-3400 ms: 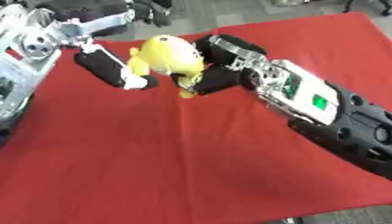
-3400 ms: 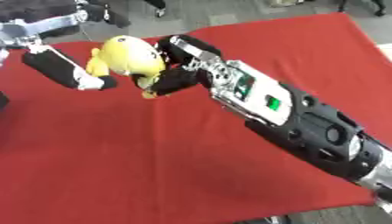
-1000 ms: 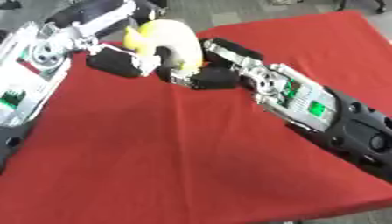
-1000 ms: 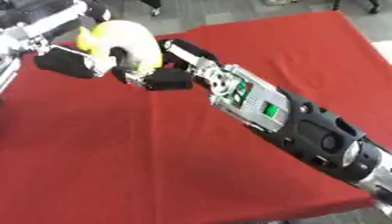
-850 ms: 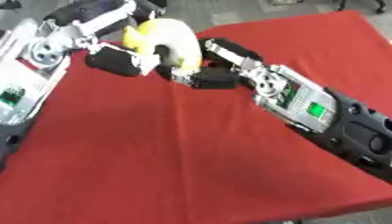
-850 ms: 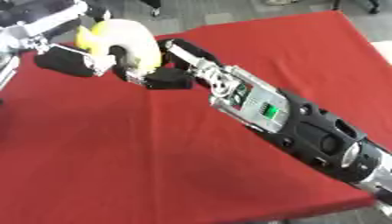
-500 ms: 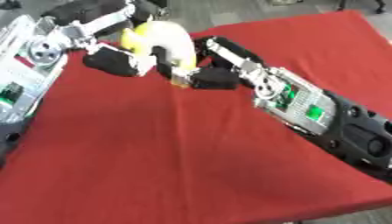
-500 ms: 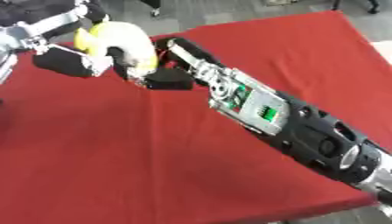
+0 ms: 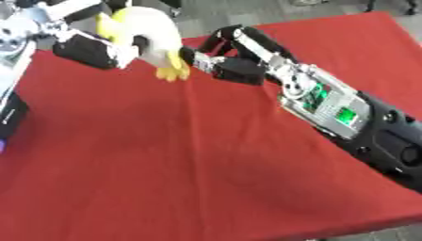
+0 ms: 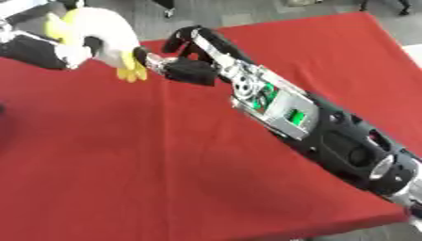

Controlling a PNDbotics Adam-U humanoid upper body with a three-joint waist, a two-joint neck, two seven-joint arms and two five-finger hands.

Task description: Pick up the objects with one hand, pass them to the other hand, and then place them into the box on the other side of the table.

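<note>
One soft white-and-yellow plush toy bird (image 9: 147, 35) hangs above the far left part of the red cloth-covered table (image 9: 181, 160), lifted clear of the cloth. Its rounded white body arches at the top, a yellow patch shows at its upper left, and a small yellow foot dangles at its lower right edge. The black-and-silver left hand (image 9: 97, 49) comes in from the upper left corner and meets the toy on its left side; its dark palm and fingers are curled against the white body, holding it up. The black right hand (image 9: 229, 66) reaches in from the lower right along a long forearm and sits just beside the toy's right side, near the yellow foot. Its fingers are bent, with one dark finger arched up over the hand and the tips pointing toward the toy. Whether those tips touch the plush I cannot tell; no finger is seen wrapped round it. On the right forearm a silver panel with green patches (image 9: 326, 101) faces up. At the left edge of the left eye view a dark object (image 9: 10, 115) rests on the cloth, mostly cut off. Grey floor shows beyond the table's far edge.
</note>
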